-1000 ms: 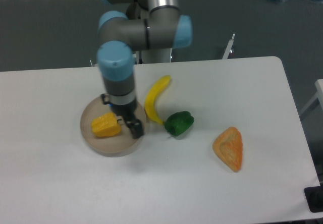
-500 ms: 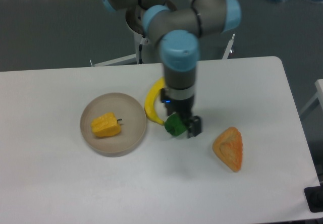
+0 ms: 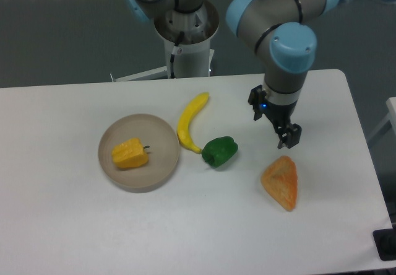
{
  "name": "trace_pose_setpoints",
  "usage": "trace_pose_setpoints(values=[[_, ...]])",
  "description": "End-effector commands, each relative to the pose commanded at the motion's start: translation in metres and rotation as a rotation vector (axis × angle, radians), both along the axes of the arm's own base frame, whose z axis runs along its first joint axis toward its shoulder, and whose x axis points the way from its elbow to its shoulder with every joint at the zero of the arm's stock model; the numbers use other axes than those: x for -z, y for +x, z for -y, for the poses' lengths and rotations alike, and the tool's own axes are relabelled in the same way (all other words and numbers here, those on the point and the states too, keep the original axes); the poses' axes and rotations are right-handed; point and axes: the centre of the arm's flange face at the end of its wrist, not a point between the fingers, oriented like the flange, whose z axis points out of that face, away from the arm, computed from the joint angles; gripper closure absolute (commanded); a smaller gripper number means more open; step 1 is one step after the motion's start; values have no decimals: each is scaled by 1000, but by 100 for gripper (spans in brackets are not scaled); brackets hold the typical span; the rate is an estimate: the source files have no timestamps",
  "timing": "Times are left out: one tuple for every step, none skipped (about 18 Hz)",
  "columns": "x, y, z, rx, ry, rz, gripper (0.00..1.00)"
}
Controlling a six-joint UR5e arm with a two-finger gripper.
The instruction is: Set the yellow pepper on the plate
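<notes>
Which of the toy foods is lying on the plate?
The yellow pepper; it alone lies inside the plate. Banana, green pepper and orange wedge lie on the table.

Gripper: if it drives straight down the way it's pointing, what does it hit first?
Probably bare table, or the top corner of the orange wedge just below it in the picture. The gripper points down beside that corner; one view leaves depth unclear. It holds nothing.
</notes>
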Motion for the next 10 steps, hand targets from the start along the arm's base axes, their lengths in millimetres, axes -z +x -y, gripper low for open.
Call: trace_pose_setpoints(values=[[2,-1,-1,12,0,0,0],[3,-2,-1,21,-1,-1,0],[4,-3,-2,22,0,1,0],[5,-4,-3,22,-1,2,0],[4,-4,-3,22,0,1,0],[5,-4,-3,22,-2,3,0],[5,-4,-3,22,-1,2,0],[6,-4,-4,22,-2,3,0],[6,-4,-4,22,-2,3,0],[6,-4,-4,23,-2,3,0]])
